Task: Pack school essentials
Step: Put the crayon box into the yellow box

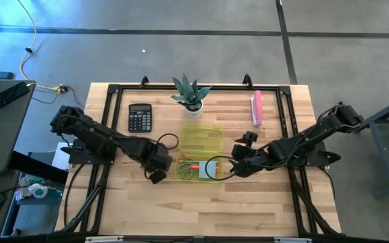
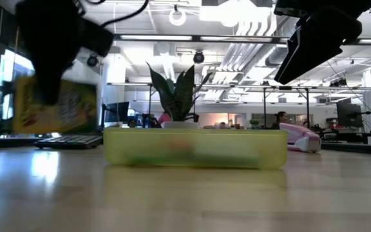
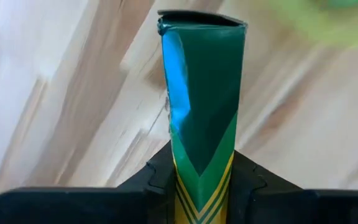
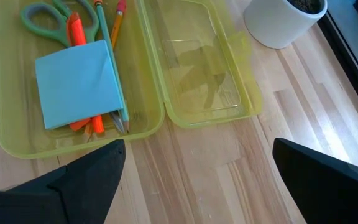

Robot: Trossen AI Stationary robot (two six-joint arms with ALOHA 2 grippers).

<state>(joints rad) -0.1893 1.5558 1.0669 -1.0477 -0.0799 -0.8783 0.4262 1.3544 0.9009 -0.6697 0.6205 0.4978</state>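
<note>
Left jaws clamp crayon box (image 3: 204, 106) (right wide)

Black calculator (image 1: 140, 117), potted plant (image 1: 191, 94), pink bar (image 1: 256, 108).

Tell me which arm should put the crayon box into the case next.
Left. Its tool is already shut on the crayon box, just beside the open case. The right tool is open and empty at the case's other side, by the notepad.

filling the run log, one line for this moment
left gripper: holds crayon box | right gripper: open beside case | notepad: packed
</note>
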